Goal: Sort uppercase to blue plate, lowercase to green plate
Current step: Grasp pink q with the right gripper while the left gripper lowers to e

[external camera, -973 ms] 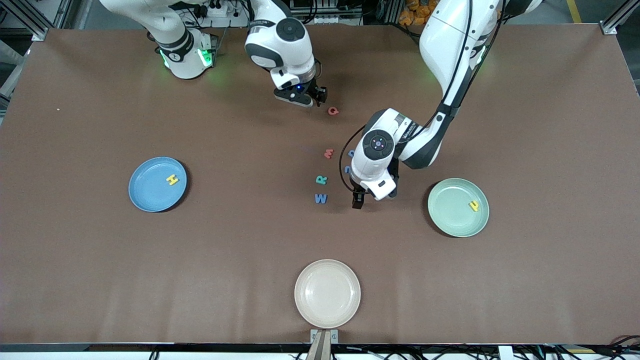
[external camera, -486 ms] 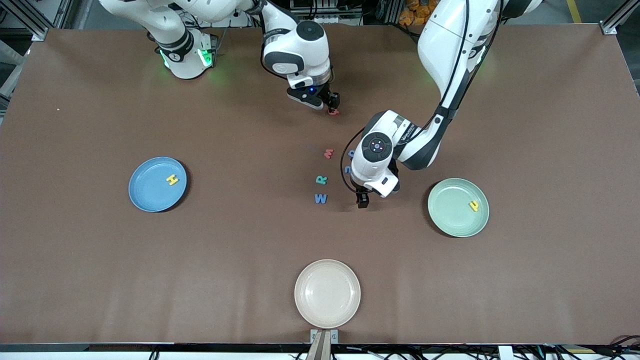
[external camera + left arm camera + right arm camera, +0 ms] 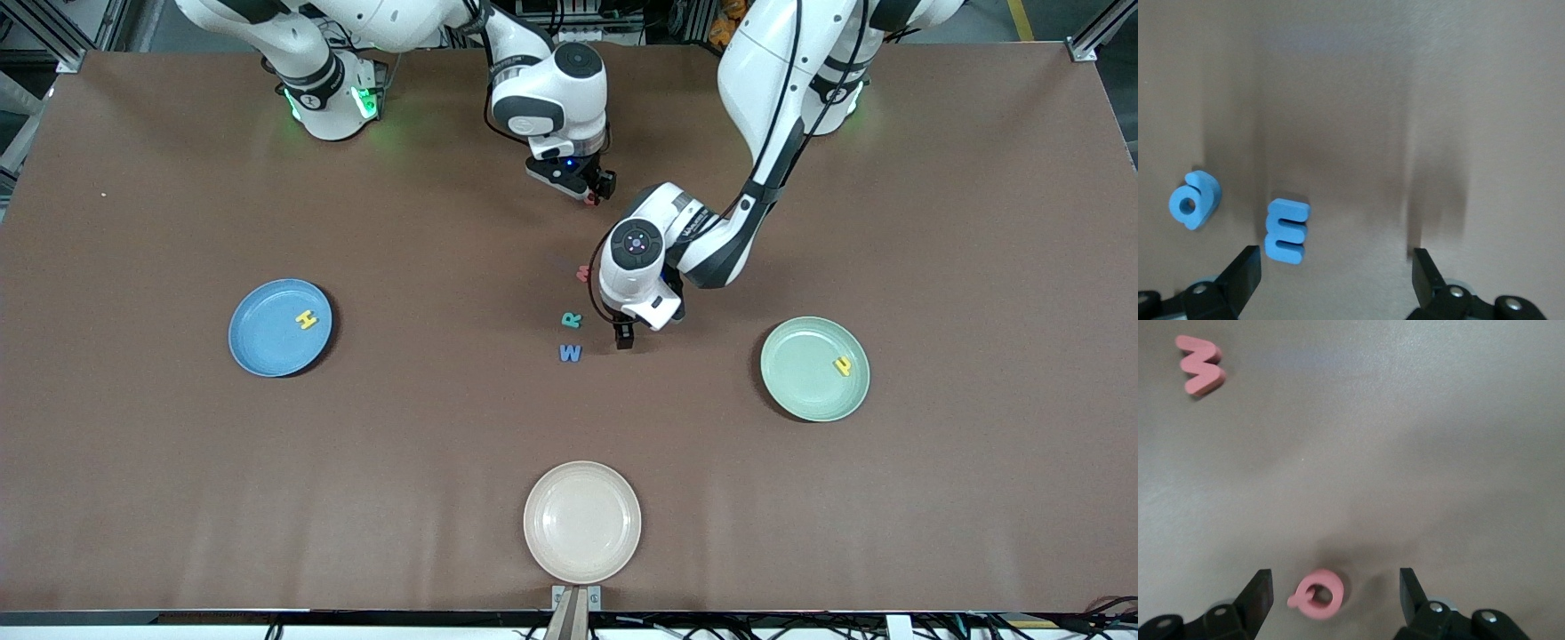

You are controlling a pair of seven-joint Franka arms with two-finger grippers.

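My right gripper (image 3: 597,190) is open and low over the red Q (image 3: 1316,593), which lies between its fingers (image 3: 1261,592) in the right wrist view. My left gripper (image 3: 624,338) is open beside the teal R (image 3: 572,319) and blue W (image 3: 570,353). In the left wrist view the blue m (image 3: 1287,230) lies just inside one finger (image 3: 1245,272), with the blue a-like letter (image 3: 1194,199) beside it; both are hidden under the arm in the front view. The red m (image 3: 582,273) is partly covered. The blue plate (image 3: 267,351) holds the yellow H (image 3: 307,319). The green plate (image 3: 800,382) holds the yellow y (image 3: 841,365).
A beige plate (image 3: 582,521) sits near the front camera's edge of the table, at mid-table. The red m also shows in the right wrist view (image 3: 1200,364). The two arms' hands are close together over the cluster of letters.
My right gripper has moved toward the left arm's end and come down around the red Q. My left hand has shifted toward the letter cluster, now covering the blue m and a-like letter.
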